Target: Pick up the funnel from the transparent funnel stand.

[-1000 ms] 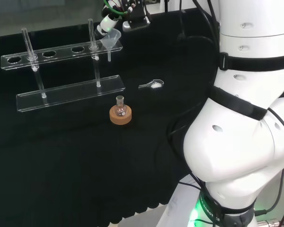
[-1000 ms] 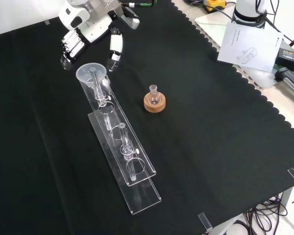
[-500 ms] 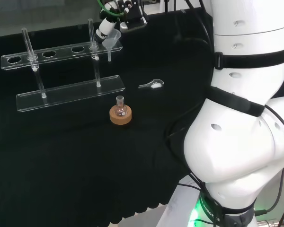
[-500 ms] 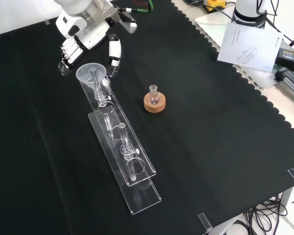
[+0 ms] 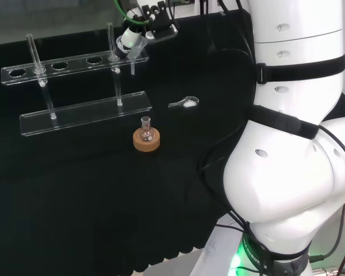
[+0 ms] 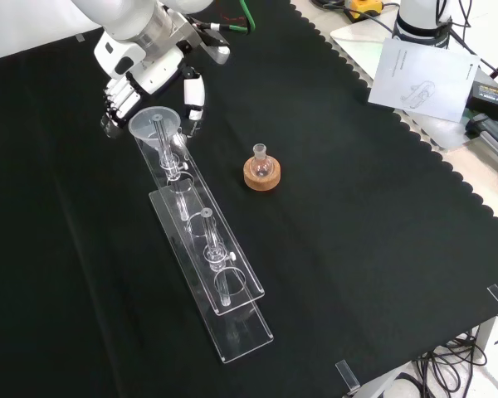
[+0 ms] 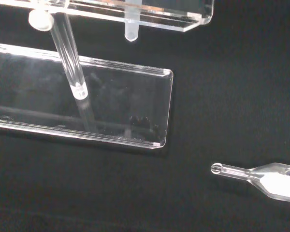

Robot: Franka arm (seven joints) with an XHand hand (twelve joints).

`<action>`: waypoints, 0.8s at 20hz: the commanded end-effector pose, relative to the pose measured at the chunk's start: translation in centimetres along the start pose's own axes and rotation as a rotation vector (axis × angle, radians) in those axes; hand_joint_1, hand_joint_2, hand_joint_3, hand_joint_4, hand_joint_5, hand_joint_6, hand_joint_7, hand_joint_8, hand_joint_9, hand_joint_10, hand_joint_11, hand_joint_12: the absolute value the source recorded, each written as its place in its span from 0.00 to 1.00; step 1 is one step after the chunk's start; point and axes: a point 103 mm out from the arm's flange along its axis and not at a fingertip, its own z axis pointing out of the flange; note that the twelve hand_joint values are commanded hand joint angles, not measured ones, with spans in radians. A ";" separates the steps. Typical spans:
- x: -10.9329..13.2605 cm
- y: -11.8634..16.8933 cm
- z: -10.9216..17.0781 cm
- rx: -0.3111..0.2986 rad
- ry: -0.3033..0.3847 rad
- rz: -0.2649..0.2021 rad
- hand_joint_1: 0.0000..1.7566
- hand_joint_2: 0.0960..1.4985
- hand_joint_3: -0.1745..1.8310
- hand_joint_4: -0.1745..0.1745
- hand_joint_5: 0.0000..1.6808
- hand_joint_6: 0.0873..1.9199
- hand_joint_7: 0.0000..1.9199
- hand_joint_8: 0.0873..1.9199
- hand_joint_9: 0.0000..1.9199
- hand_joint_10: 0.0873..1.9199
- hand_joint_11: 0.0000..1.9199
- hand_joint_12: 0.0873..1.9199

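The clear funnel point(image 6: 155, 124) sits in the end hole of the transparent stand point(image 6: 206, 249), at the end nearest the arm. In the head view the funnel point(image 5: 135, 55) hangs at the right end of the stand's top bar point(image 5: 63, 64). My hand point(image 6: 141, 70) hovers just over it, open. Its fingers point(image 6: 114, 101) are to the left of the rim and its thumb point(image 6: 194, 95) to the right; I cannot tell if either touches it. In the head view the hand point(image 5: 128, 39) covers part of the funnel. The wrist view looks past the funnel's stem tip point(image 7: 130, 30) to the stand's base plate point(image 7: 111, 111).
A small round flask on a cork ring point(image 6: 261, 169) stands to the right of the stand in the front view. A clear scoop point(image 5: 184, 103) with white powder lies on the cloth and is also in the wrist view as the scoop point(image 7: 268, 177). Papers point(image 6: 419, 79) lie beyond the cloth's scalloped edge.
The hand has come down toward the funnel, so its fingers and thumb now stand on either side of the rim. The funnel, stand and flask have not moved.
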 end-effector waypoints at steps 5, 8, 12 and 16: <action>0.1 0.8 0.8 0.014 -0.035 0.012 0.33 0.47 0.23 0.44 0.06 0.00 0.00 0.18 0.07 0.41 0.07 0.78; -0.2 0.9 0.6 0.005 -0.052 0.025 0.33 0.47 0.24 0.43 0.07 0.00 0.00 0.25 0.12 0.39 0.09 0.77; -0.4 0.9 0.3 -0.012 -0.074 0.047 0.35 0.48 0.26 0.40 0.11 0.00 0.06 0.34 0.22 0.35 0.12 0.75; -0.3 0.8 0.1 -0.047 -0.097 0.068 0.35 0.50 0.28 0.35 0.24 0.00 0.16 0.37 0.29 0.33 0.15 0.73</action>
